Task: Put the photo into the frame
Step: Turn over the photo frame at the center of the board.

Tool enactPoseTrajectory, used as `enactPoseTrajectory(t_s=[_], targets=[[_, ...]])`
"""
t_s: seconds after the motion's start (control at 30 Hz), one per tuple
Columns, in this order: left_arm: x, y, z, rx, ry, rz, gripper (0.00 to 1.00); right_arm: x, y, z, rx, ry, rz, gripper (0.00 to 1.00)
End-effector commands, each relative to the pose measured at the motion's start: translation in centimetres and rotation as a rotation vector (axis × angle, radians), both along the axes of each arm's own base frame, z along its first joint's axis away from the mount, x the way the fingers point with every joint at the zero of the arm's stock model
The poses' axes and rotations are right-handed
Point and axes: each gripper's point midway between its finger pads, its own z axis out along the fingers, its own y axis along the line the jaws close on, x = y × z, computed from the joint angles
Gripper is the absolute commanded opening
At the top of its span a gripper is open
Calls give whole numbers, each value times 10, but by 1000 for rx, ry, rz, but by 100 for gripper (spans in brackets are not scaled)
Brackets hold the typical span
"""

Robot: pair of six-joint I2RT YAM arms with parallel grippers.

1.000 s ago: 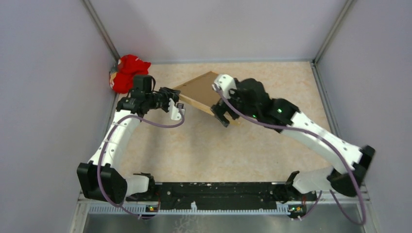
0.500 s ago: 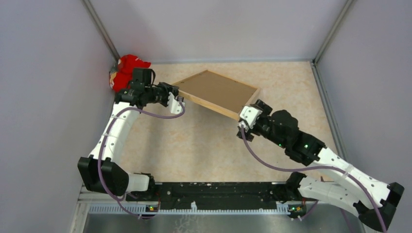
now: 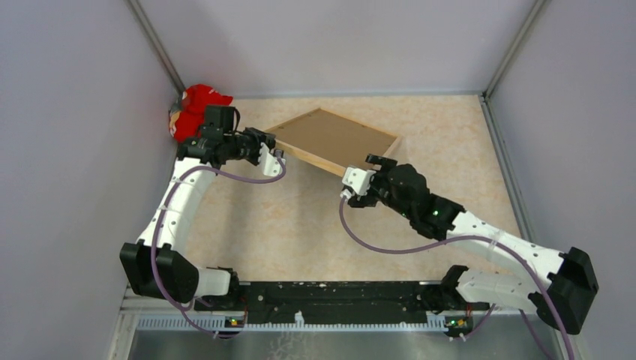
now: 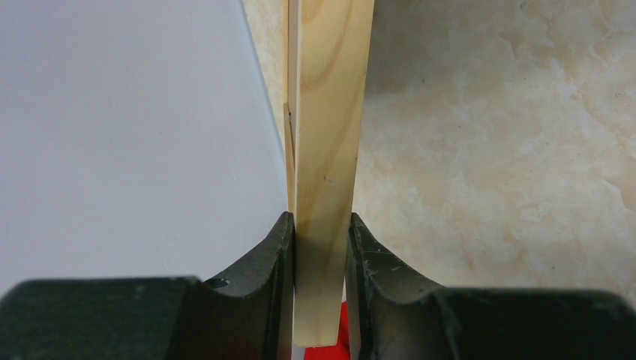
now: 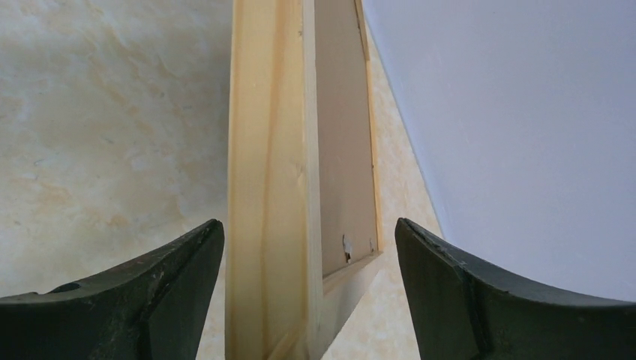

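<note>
The frame (image 3: 317,160) is light wood with a brown backing board (image 3: 334,139) lying in it, and it is tilted above the table at the back. My left gripper (image 3: 270,148) is shut on the frame's left corner; in the left wrist view the wooden edge (image 4: 327,150) is clamped between the fingers (image 4: 277,262). My right gripper (image 3: 358,179) is open at the frame's near edge. In the right wrist view the frame (image 5: 266,195) and backing board (image 5: 341,150) stand between the wide-apart jaws, untouched. The photo is not in view.
A red cloth toy (image 3: 196,111) lies in the back left corner, just behind my left arm; a bit of it shows under the frame (image 4: 343,334). Grey walls enclose the beige marbled table (image 3: 300,225) on three sides.
My right arm left the top of the frame, swung out to the right, then came back to the frame's near edge, open. My left gripper shifted slightly back-left with the frame.
</note>
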Motion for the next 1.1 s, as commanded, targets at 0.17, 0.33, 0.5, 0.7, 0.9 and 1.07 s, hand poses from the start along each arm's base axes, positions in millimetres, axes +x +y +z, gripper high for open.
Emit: enactPoseTrajectory(t_s=[0.17,0.33,0.5,0.7,0.9,1.07], targets=[[-9,1,8,-46,13,21,0,21,13,49,66,-161,-5,56],[-4,-1,14,-77,-22,36,34,16,21,66,110,-174,39,8],[2,-1,33,-177,-70,88,99,14,28,97,187,-154,45,0],[15,8,72,-359,10,188,99,19,43,133,293,-56,27,0],[36,35,138,-619,125,288,99,30,59,191,475,139,-78,0],[36,56,185,-836,181,329,99,47,59,204,505,324,-185,0]])
